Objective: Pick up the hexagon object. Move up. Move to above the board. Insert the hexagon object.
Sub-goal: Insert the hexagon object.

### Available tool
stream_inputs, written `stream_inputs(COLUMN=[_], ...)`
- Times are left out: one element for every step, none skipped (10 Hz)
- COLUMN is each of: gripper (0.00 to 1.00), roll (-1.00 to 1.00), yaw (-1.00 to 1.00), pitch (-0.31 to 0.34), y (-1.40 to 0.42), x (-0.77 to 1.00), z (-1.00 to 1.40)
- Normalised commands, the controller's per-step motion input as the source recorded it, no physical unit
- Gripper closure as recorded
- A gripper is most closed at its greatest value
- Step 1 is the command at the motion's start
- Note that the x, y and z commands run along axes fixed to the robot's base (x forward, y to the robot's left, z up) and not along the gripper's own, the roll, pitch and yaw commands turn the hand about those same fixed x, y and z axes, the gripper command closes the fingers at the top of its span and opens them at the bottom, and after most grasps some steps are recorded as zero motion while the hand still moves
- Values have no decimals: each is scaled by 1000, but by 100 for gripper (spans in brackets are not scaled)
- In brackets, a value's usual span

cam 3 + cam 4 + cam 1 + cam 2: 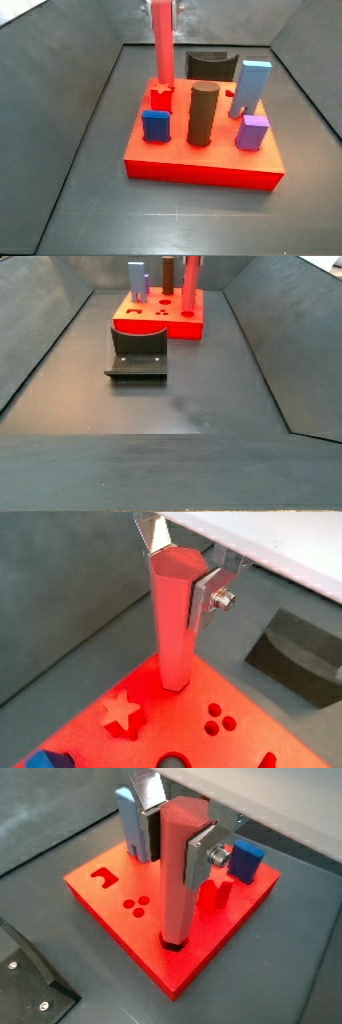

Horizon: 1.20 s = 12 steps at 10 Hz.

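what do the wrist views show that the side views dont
Only the wrist views show close up the hand closed on the red hexagon rod, and the rod's foot sitting in a hole in the red board. Only the side views show the brown cylinder and the purple block; both show the dark curved block near the board. Both show the rod upright and the light blue post.
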Motion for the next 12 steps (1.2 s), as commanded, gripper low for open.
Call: stream_inputs(gripper=[100, 100, 100, 100, 100, 100, 100, 100, 100, 100, 100, 100], roll=[0, 0, 0, 0, 26, 56, 69, 96, 86, 29, 0, -43], yaw=[-49, -43, -29, -6, 0, 0, 0, 151, 117, 17, 0, 0], pitch=[16, 26, 29, 36, 57, 63, 14, 0, 1, 0, -19, 0], y=[31, 94, 117, 120, 123, 66, 0, -146, -174, -160, 0, 0], x=[80, 3, 0, -6, -6, 0, -57, -126, -74, 0, 71, 143], z=[-229, -89, 0, 0, 0, -66, -177, -209, -169, -186, -549, -766])
